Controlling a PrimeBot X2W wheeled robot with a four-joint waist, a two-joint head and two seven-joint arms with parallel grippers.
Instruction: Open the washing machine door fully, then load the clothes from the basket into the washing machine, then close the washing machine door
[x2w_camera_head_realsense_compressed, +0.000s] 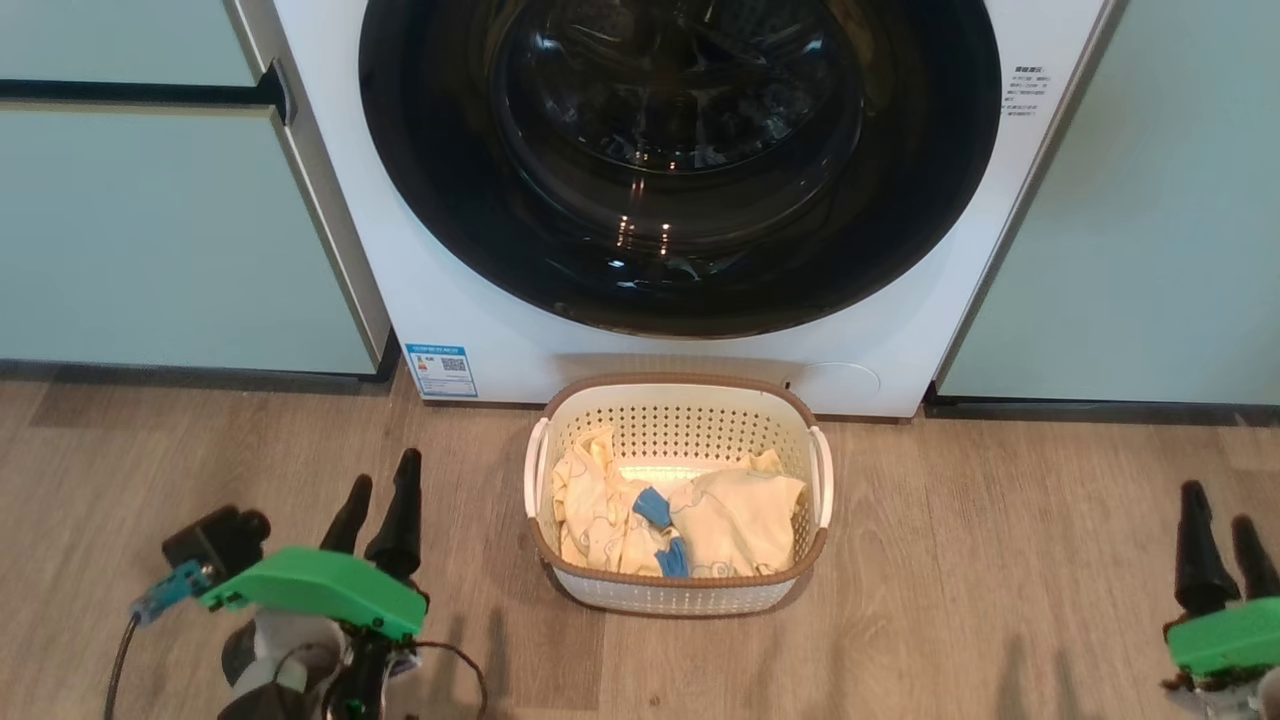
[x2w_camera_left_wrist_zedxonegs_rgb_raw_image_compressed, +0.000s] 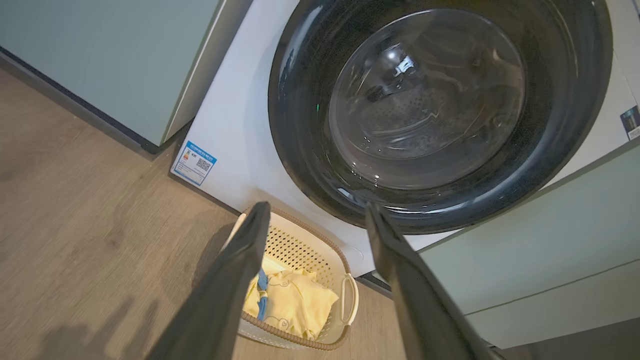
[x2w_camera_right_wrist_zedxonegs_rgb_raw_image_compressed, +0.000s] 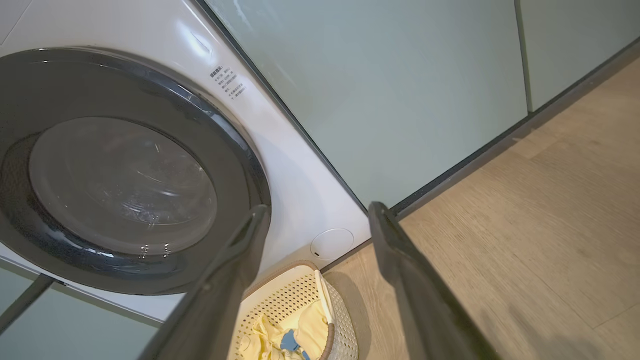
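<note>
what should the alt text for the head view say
A white front-loading washing machine with its round black door closed stands between pale green cabinets, and a cream basket of pale yellow and blue clothes sits on the wood floor just before it. The left gripper and right gripper hover open and empty at the lower corners.

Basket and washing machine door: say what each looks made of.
Basket: cream moulded plastic, matt, judging by its evenly punched holes; the brown rim looks woven, perhaps only patterned plastic. Washing machine door: glossy black ring, plastic or glass, cannot tell; clear domed centre, likely glass, with sharp light reflections.
</note>
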